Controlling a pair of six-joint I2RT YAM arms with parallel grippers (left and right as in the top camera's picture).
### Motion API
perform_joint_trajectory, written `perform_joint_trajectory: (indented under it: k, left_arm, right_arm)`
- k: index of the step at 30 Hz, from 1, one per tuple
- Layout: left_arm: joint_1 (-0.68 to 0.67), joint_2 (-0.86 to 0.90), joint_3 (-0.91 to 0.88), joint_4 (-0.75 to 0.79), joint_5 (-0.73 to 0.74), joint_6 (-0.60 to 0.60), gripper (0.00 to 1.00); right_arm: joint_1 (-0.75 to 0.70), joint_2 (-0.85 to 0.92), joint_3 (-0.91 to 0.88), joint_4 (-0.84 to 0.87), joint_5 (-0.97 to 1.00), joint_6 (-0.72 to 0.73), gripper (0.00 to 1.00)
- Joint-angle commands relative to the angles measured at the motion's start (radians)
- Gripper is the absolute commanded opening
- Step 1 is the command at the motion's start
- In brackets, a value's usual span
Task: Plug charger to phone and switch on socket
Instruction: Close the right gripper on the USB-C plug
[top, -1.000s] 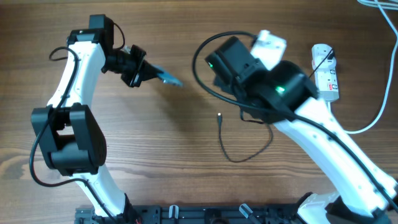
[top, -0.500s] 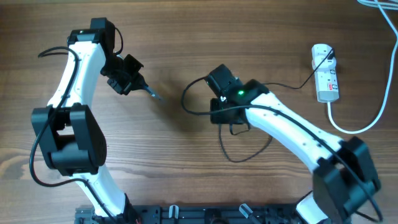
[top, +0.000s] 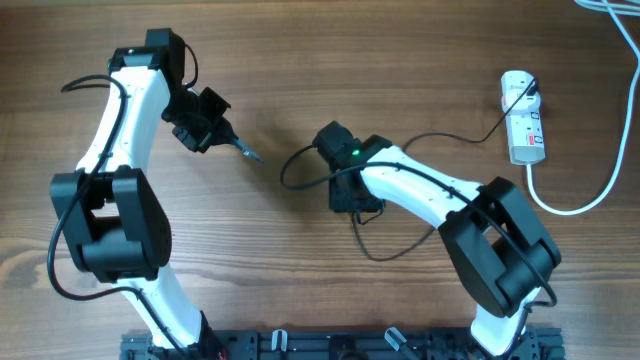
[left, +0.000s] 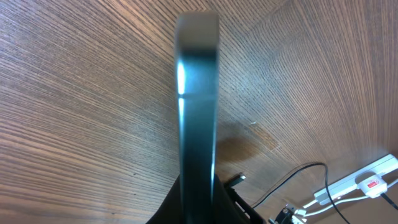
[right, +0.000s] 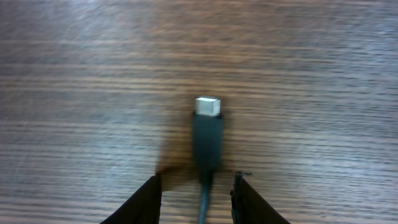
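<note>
The phone (left: 198, 93) is held edge-on above the table, with my left gripper (top: 222, 135) shut on its lower end. From overhead the phone (top: 243, 151) shows only as a thin dark sliver. The charger (top: 400, 245) loops over the middle of the table, its black plug in the socket (top: 524, 118) at the far right. Its connector (right: 208, 134) lies flat on the wood with the metal tip pointing away. My right gripper (right: 198, 186) is low over it. The jaws stand either side of the cable with a gap on both sides, touching nothing.
A thick white cord (top: 600, 190) runs from the socket along the right edge. The socket (left: 373, 180) and cables show in the left wrist view's lower right corner. My right arm's elbow (top: 497, 240) sits over the table's front right.
My right arm has come down from high above the table to the connector at mid-table, and its jaws have narrowed around the cable. The left gripper has turned the phone edge-on.
</note>
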Motion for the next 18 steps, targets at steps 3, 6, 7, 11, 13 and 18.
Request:
perform_joint_trajectory:
  k: [3,6,7,11,13,18]
  left_arm:
    - [0.002,-0.031,0.015,-0.005,-0.004,0.019,0.04]
    - [0.002,-0.031,0.015,-0.008,-0.004,0.019,0.04]
    - [0.002,-0.031,0.015,-0.008,-0.004,0.019,0.04]
    - [0.002,-0.031,0.015,-0.007,-0.004,0.019,0.04]
    - [0.002,-0.031,0.015,-0.008,-0.004,0.019,0.04]
    - [0.002,-0.031,0.015,-0.008,-0.004,0.019,0.04]
  right_arm:
    - [0.013,0.028,-0.008,0.013,0.032,0.005,0.37]
    - [0.013,0.028,-0.025,0.028,0.075,0.005,0.37]
    - [0.013,0.028,-0.032,0.039,0.078,0.003,0.37]
    - [0.013,0.028,-0.034,0.057,0.106,-0.004,0.35]
    - [0.013,0.028,-0.034,0.063,0.108,-0.006,0.35]
    - [0.013,0.028,-0.034,0.037,0.069,-0.005,0.3]
